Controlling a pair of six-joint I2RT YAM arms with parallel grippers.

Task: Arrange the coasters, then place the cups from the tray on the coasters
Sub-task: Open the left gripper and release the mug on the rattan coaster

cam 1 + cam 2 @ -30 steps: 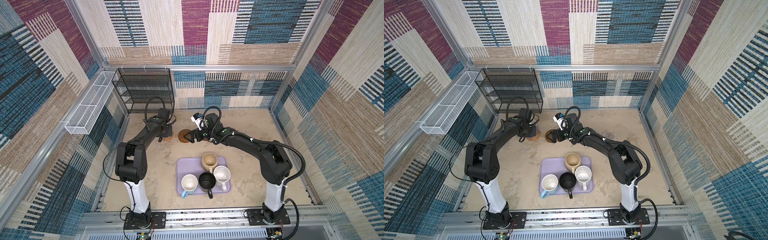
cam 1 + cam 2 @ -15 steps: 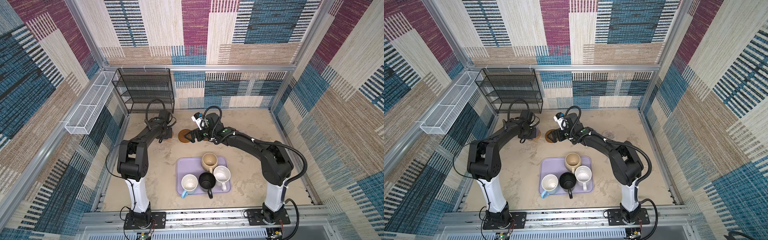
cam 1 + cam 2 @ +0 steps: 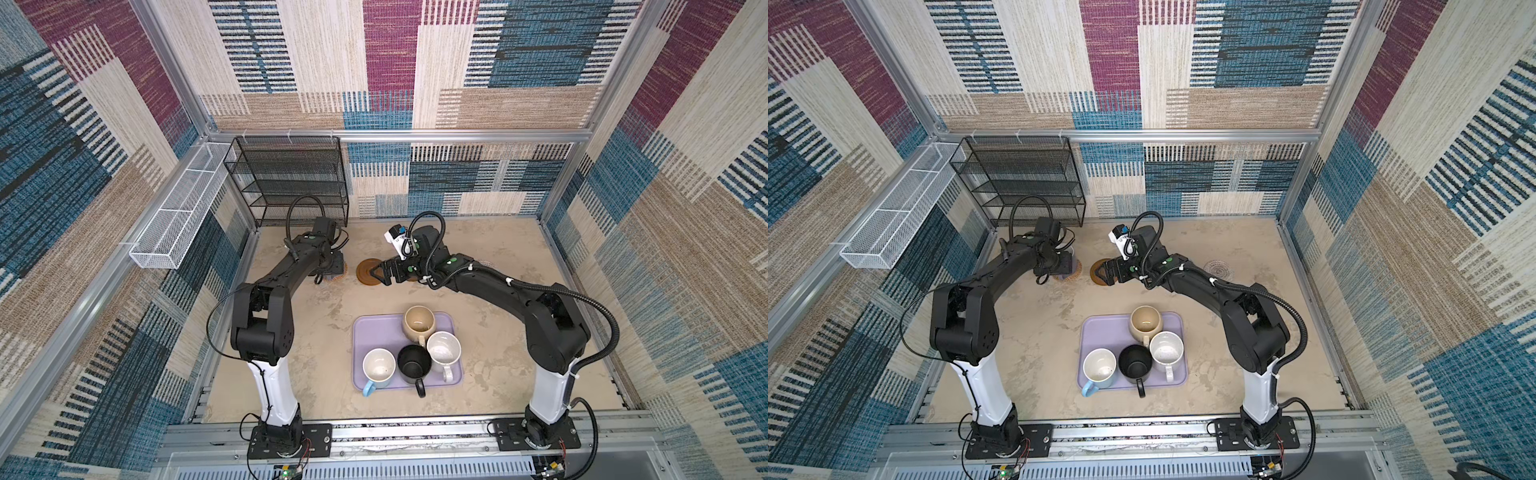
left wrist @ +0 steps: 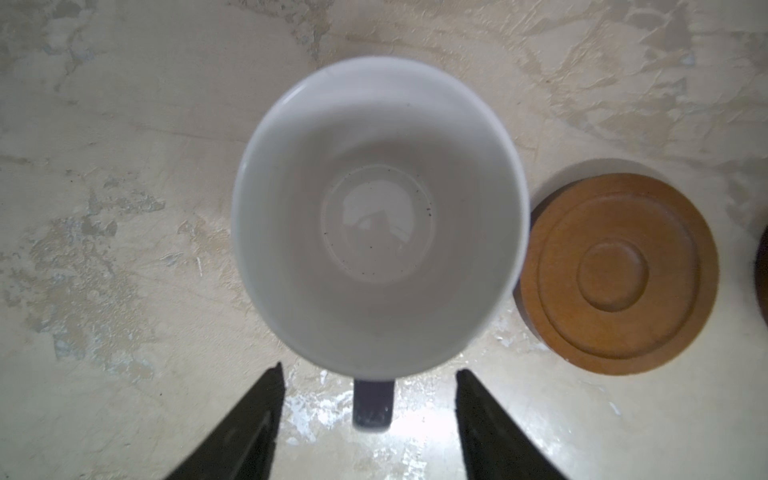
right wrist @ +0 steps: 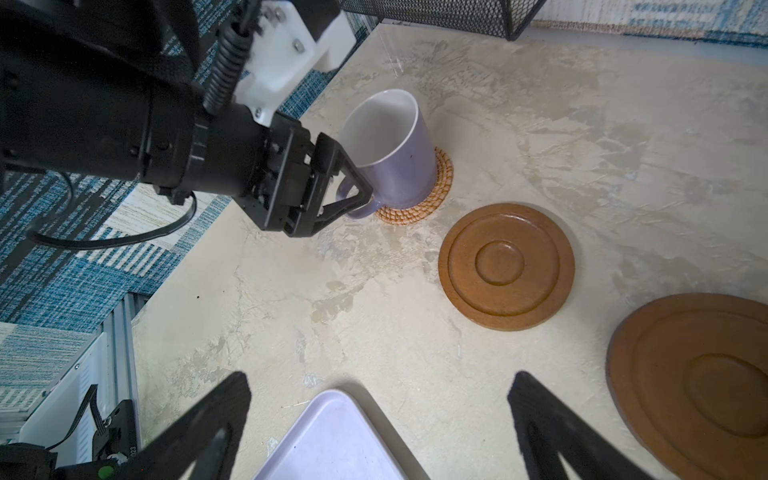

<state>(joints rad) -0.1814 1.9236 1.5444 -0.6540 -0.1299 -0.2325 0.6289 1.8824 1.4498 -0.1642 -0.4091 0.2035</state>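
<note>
Between patchwork fabric walls, mottled beige tabletop.

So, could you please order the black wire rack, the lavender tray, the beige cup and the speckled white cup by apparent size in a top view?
1. black wire rack
2. lavender tray
3. beige cup and speckled white cup: they look about alike, so I would not rank them.

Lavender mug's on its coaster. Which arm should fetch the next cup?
Right, likely. The right gripper is open and empty, a corner of the tray in its wrist view. The left gripper, open, straddles the handle of the lavender mug on the rattan coaster, farther off.
</note>
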